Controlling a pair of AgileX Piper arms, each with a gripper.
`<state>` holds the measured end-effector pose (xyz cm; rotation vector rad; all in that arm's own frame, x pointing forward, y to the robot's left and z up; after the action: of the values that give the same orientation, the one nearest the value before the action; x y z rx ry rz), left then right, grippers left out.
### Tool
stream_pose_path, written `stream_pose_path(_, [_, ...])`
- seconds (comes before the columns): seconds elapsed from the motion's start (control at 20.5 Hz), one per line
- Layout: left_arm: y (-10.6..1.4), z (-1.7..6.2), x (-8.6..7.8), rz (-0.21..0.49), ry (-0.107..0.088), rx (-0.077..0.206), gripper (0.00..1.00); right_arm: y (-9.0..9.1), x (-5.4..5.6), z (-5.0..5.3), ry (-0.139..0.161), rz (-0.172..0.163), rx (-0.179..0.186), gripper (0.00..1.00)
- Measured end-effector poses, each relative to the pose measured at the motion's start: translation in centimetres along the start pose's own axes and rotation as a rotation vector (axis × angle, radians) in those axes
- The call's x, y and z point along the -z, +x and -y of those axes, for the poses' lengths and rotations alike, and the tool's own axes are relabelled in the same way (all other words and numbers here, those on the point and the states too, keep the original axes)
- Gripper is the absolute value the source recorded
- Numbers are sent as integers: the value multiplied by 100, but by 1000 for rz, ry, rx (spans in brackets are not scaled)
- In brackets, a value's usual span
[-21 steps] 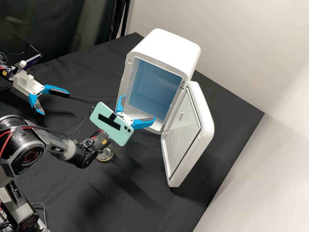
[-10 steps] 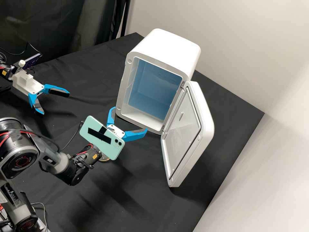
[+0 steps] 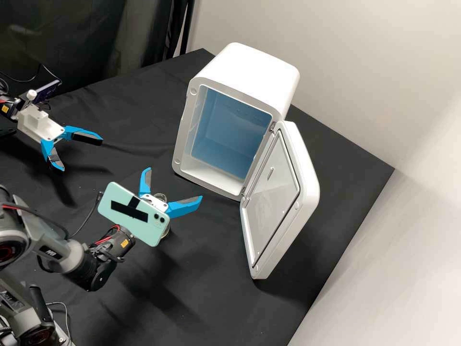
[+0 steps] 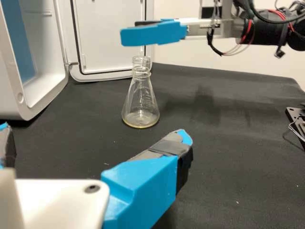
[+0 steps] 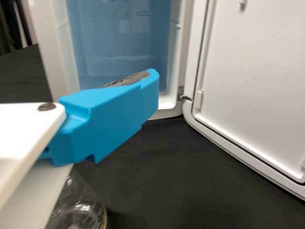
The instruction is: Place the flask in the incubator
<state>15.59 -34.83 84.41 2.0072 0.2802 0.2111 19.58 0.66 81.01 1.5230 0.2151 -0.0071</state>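
Withdrawn from the white box-shaped incubator [image 3: 245, 72], the right gripper [image 3: 172, 186] was positioned, fingers [image 3: 185, 204] apart, over the ungrasped clear glass flask [image 4: 141, 98].

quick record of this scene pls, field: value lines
flask: clear glass, upright on the bench, in front of the incubator
incubator: door swung open, blue interior with nothing visible inside
right hand: open, above the flask, not gripping it
left hand: open, off to the side, holding nothing
task state: flask not yet in the incubator
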Motion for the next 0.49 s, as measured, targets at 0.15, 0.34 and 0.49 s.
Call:
stream_pose_path(0.15, [-8,-20,-9,2,8,-11,100,-107,30,59,-22,-21,40,100])
stream_pose_path(0.34, [-11,-19,-11,2,8,-11,100,-199,26,113,-33,-23,72,100])
stream_pose_path(0.49, [-26,-33,-14,0,5,-21,100,-222,2,104,-30,-18,81,100])
